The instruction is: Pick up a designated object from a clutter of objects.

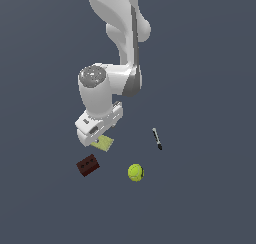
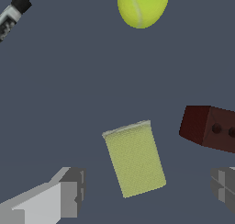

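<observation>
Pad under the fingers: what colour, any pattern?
The pad is pale yellow-green with a fine woven texture; clearest in the wrist view.

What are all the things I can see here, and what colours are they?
pad: one, pale yellow-green, flat and square with a woven look, lying on the floor between the two fingers in the wrist view, touching neither.
brick: one, dark red-brown with holes, close to the pad, towards the exterior view's left of the ball.
tennis ball: one, yellow-green, lying apart from the rest.
pen-like stick: one, black and grey, thin, farthest towards the exterior view's right.
floor: one, plain dark grey-blue, under everything.
robot arm: one, white and grey, bending down over the pad.
claw: one, grey fingers spread wide open, holding nothing.
</observation>
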Robot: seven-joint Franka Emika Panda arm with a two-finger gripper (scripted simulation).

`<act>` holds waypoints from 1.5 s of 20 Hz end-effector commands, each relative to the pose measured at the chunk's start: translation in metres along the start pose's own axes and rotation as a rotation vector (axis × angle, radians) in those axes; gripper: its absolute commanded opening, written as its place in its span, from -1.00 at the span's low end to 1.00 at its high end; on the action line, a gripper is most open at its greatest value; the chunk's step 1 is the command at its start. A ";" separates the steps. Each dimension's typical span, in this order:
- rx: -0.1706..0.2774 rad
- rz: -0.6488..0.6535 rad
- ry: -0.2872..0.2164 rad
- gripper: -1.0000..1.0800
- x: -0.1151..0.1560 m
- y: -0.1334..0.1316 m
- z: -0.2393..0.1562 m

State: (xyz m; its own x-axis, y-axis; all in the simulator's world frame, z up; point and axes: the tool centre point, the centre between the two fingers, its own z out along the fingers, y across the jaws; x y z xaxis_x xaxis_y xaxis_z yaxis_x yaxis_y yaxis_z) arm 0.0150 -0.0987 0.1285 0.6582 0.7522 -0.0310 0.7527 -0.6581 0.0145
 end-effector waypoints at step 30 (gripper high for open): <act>0.010 -0.324 0.032 0.92 -0.038 0.009 0.081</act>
State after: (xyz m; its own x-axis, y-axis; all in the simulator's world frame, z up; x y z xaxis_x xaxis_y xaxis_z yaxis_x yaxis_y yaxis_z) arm -0.0033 -0.1359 0.0532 0.3847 0.9230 -0.0006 0.9230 -0.3847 0.0006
